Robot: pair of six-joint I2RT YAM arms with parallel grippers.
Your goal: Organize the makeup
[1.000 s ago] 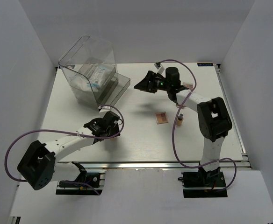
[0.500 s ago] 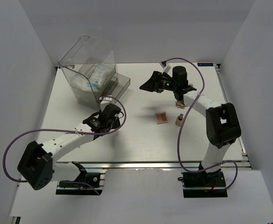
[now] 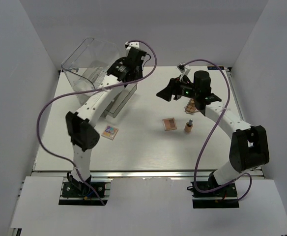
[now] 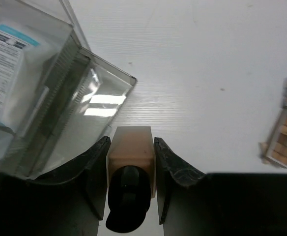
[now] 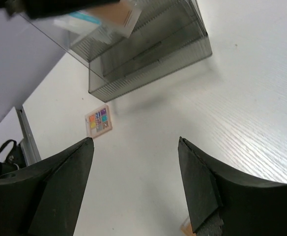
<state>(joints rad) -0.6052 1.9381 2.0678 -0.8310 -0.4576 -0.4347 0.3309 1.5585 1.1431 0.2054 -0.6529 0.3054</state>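
At the drawer box (image 4: 92, 105), left gripper (image 4: 131, 141) clamps tan bottle (image 4: 130, 160), mid-placement; next, probably lower it in. Right gripper (image 5: 133, 142) spread, empty.

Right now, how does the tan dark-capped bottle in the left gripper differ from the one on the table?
The held bottle is clamped in the left gripper by the clear drawer box; the table bottle stands free. The held bottle's cap faces the wrist; the table bottle's cap points up. Both are tan, dark-capped.

Bright, even overhead light — soft shadows, white glare patches on the clear drawer (image 4: 84, 110).
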